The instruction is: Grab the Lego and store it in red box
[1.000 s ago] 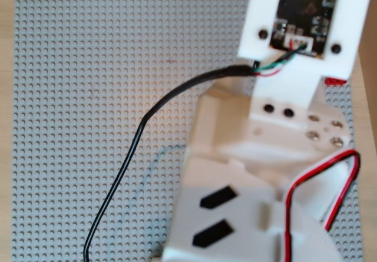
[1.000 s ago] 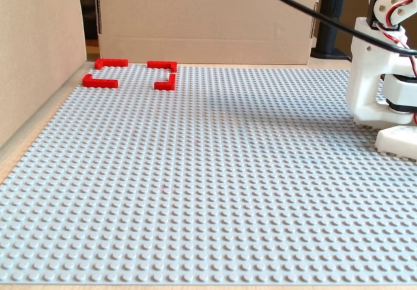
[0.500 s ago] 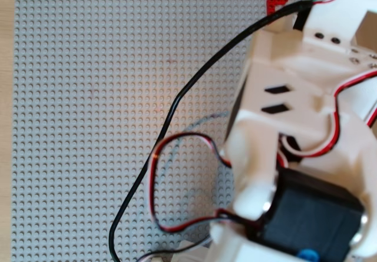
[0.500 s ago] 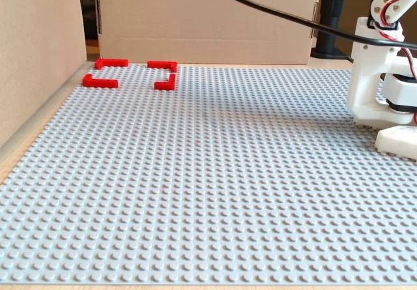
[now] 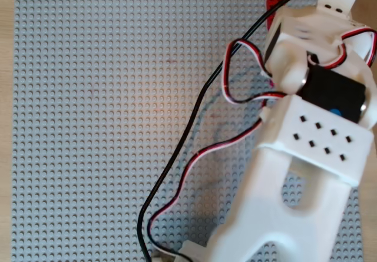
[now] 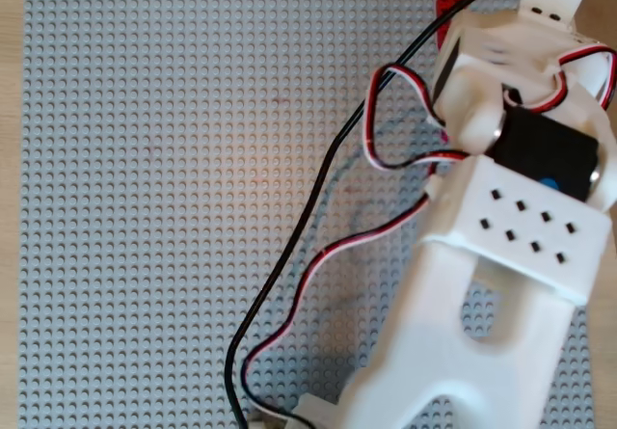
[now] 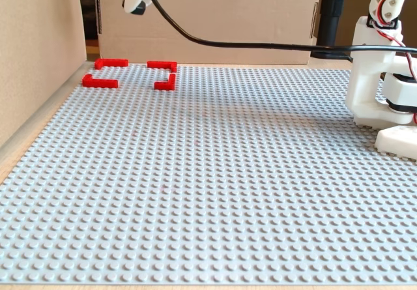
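Observation:
The black hexagonal Lego shows at my white fingertip, at the top of the fixed view. The red box (image 7: 100, 81), four thin red corner brackets, lies flat at the far left of the grey baseplate (image 7: 228, 173) in the fixed view. In both overhead views only a red scrap of it (image 5: 272, 3) (image 6: 445, 5) shows beside the arm. In the fixed view one white fingertip of my gripper (image 7: 135, 4) hangs high above the red box, cut off by the top edge. It holds the Lego.
The white arm (image 5: 306, 156) with its cables covers the right side of both overhead views. In the fixed view its base (image 7: 384, 88) stands at the right. Cardboard walls stand at the left (image 7: 39, 42) and back (image 7: 208, 16). A black cable (image 7: 260, 44) hangs across.

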Controlling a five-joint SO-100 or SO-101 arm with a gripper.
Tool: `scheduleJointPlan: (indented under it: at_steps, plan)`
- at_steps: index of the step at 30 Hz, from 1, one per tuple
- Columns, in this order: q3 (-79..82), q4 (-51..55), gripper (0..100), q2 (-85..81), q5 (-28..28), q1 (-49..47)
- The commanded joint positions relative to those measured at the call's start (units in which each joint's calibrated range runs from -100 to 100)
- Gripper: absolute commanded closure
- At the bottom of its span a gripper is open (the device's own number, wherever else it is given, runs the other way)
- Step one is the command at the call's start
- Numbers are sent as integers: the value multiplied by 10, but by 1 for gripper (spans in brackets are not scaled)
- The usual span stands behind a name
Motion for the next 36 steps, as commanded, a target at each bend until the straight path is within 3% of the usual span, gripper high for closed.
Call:
scheduleJointPlan:
  at_steps: [1, 18, 24, 30, 36]
  plan:
    - [-11, -45, 90, 41, -2, 16]
    - [-27, -71, 90, 130, -20, 17]
    - [-25, -71, 83, 125, -21, 17]
    - [-28, -70, 83, 121, -21, 18]
    - [-52, 5, 87, 47, -21, 15]
